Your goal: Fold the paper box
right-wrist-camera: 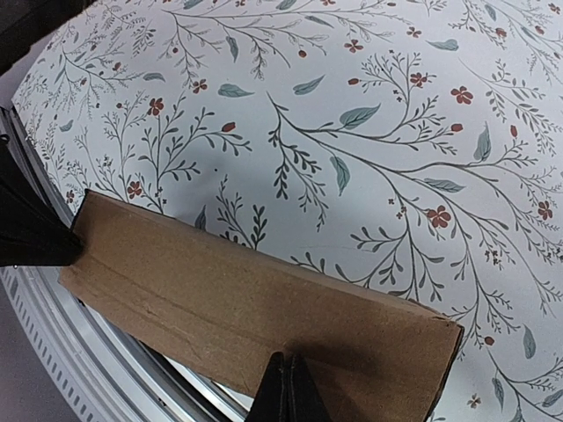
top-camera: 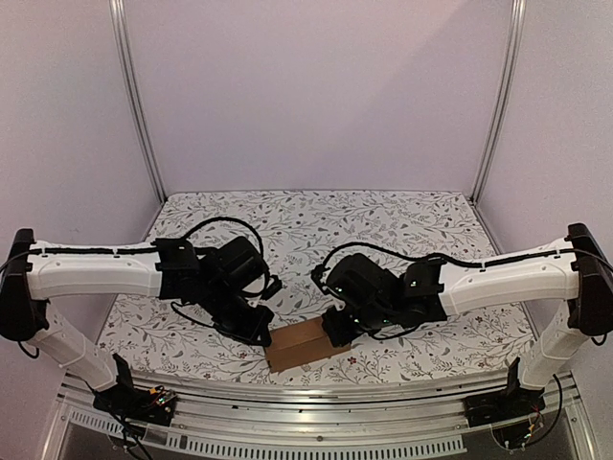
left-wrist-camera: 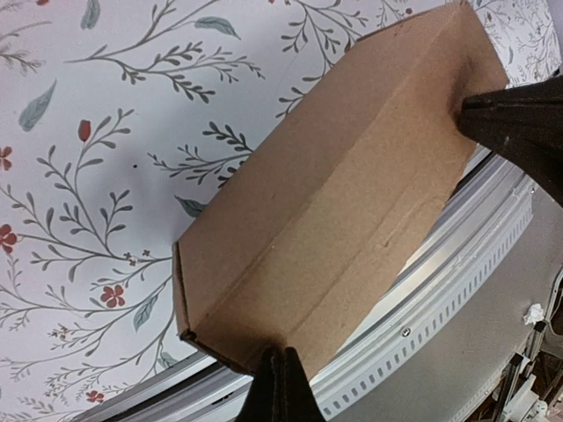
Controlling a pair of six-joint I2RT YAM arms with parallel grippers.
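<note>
Paper box [top-camera: 305,344] folded into a slim closed box, lying at the table's [top-camera: 402,225] near edge, middle; left gripper [top-camera: 256,331] fingers pressed together, tip touching its left end; right gripper [top-camera: 337,333] likewise closed, tip against its right end.

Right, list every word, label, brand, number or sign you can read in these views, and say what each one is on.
None: no view holds readable text.
Plain brown corrugated cardboard box: unprinted on every face that shows.
White tablecloth with a floral print: only leaves and red flowers, no lettering.
Silver slotted metal rail at the near table edge: bare, no markings.
Black grippers and white arms: no label or brand shows.
</note>
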